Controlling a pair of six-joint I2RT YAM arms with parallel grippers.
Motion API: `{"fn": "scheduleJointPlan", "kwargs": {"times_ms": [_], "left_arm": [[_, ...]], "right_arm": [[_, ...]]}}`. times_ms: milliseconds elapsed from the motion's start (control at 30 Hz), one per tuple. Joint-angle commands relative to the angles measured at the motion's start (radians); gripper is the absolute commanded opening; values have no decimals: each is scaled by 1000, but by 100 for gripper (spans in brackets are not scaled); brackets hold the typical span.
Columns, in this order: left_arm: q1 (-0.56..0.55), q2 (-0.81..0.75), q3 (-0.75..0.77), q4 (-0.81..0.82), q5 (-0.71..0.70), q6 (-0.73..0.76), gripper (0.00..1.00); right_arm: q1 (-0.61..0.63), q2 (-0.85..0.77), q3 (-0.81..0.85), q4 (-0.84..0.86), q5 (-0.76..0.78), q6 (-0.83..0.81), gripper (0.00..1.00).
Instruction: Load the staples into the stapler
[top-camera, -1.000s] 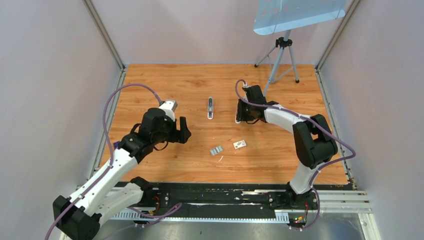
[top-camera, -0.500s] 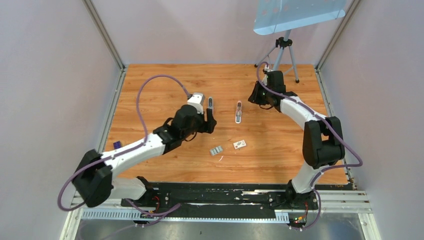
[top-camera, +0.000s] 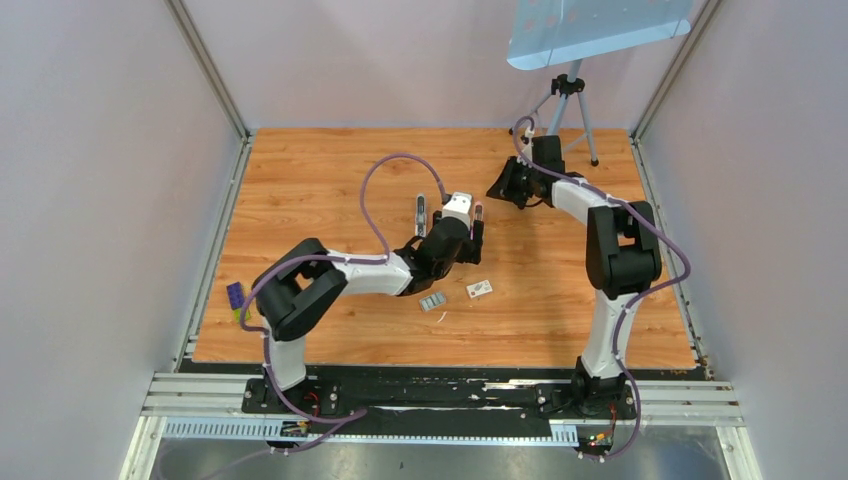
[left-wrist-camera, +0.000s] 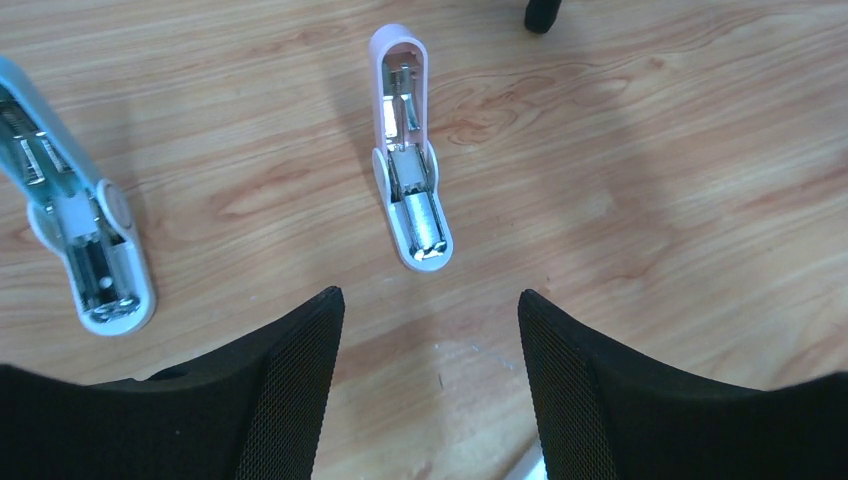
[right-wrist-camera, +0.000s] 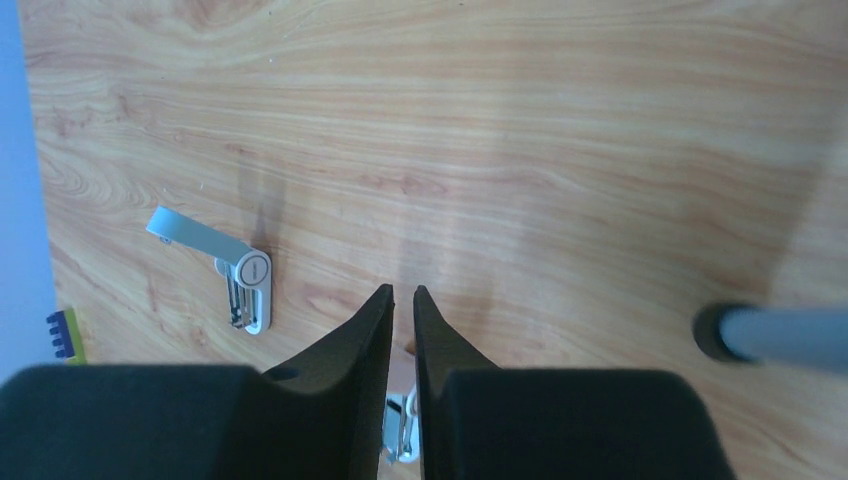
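I see my left gripper (left-wrist-camera: 430, 300), fingers apart, by the pink piece (left-wrist-camera: 410, 190) and the stapler (left-wrist-camera: 85, 245); my right gripper (right-wrist-camera: 403, 292) has fingers almost together.

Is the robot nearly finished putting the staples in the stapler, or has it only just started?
Only just started. Done: the blue stapler lies flipped open on the table. In hand: nothing; the left jaws hang open by a pink stapler, the right jaws are almost shut and empty. Left: the staples lie loose nearer the arms and must be picked up and slid in.
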Motion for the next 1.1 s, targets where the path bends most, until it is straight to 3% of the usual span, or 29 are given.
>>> {"fn": "scheduleJointPlan", "kwargs": {"times_ms": [0, 133, 467, 900, 1067], "left_arm": [[-7, 92, 65, 109, -60, 26, 67], [-7, 154, 101, 131, -6, 51, 63], [-7, 262, 168, 77, -40, 40, 57], [17, 296, 162, 56, -10, 71, 37], [42, 280, 128, 83, 32, 84, 35]], "right_arm": [[-12, 83, 66, 10, -125, 20, 16], [-12, 113, 90, 10, -175, 11, 17], [-12, 119, 80, 8, -193, -16, 17], [-13, 100, 58, -13, -200, -69, 17], [-12, 91, 54, -13, -208, -93, 17]]}}
